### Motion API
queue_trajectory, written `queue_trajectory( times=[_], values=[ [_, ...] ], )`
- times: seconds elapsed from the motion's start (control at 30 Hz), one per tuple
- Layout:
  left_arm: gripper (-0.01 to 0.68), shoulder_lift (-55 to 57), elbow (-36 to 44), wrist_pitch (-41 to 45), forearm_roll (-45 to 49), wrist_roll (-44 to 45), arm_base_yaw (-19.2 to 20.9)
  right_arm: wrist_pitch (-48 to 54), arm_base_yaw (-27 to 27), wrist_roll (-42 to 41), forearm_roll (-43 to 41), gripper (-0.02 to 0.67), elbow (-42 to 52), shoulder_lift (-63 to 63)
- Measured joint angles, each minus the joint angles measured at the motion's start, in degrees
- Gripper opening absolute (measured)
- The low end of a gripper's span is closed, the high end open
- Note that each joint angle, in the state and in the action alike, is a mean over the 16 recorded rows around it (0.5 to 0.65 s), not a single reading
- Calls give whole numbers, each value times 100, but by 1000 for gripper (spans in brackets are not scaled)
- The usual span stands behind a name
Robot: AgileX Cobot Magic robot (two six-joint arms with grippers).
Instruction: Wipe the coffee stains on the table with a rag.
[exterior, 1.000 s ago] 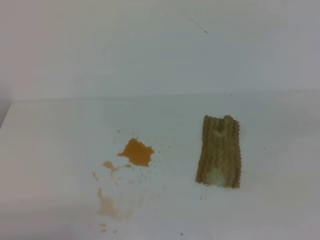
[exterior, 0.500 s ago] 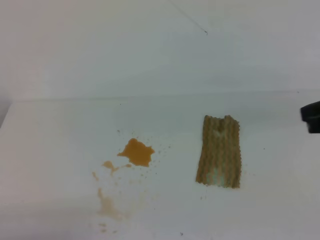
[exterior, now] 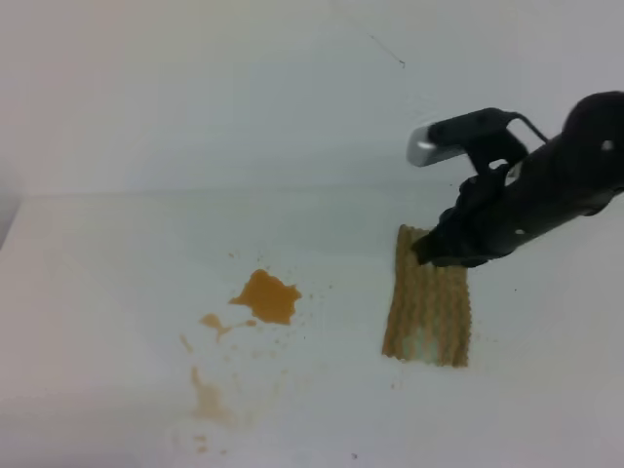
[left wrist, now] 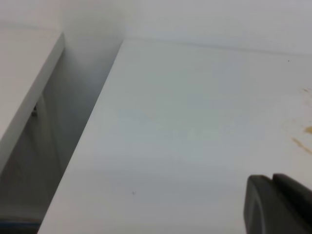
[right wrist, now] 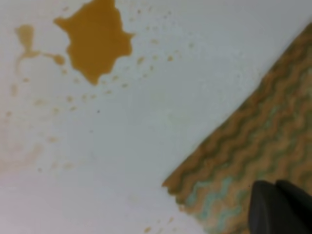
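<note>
The coffee stains (exterior: 265, 296) are an orange-brown blotch left of centre on the white table (exterior: 97, 292), with paler smears (exterior: 210, 400) nearer the front. In the right wrist view the blotch (right wrist: 95, 41) fills the upper left. The tan ribbed rag (exterior: 429, 312) lies flat to the right of the stains. My right gripper (exterior: 426, 252) hangs over the rag's far end, its dark fingers (right wrist: 265, 209) pressed together above the rag (right wrist: 253, 146), holding nothing. My left gripper (left wrist: 272, 187) shows only in its wrist view, shut and empty, with faint specks (left wrist: 307, 129) at the right edge.
A plain white wall (exterior: 244, 97) rises behind the table. In the left wrist view the table's left edge (left wrist: 92, 126) drops into a shadowed gap, with another white surface (left wrist: 24, 83) beyond it.
The right arm has come in from the right edge and now reaches over the far end of the rag. The rag and the stains have not moved.
</note>
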Motion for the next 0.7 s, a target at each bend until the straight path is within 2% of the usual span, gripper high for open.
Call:
queue_trajectory(
  times=[0.17, 0.53, 0.7],
  values=[
    [-2, -20, 27, -6, 0, 0, -1, -315, 187, 589, -578, 56, -406, 602],
    [-1, -20, 27, -12, 0, 0, -1, -717, 220, 1167, -990, 300, -1199, 1706],
    [-2, 0, 0, 0, 0, 0, 0, -653, 217, 1516, -1498, 370, -1527, 2107]
  ],
)
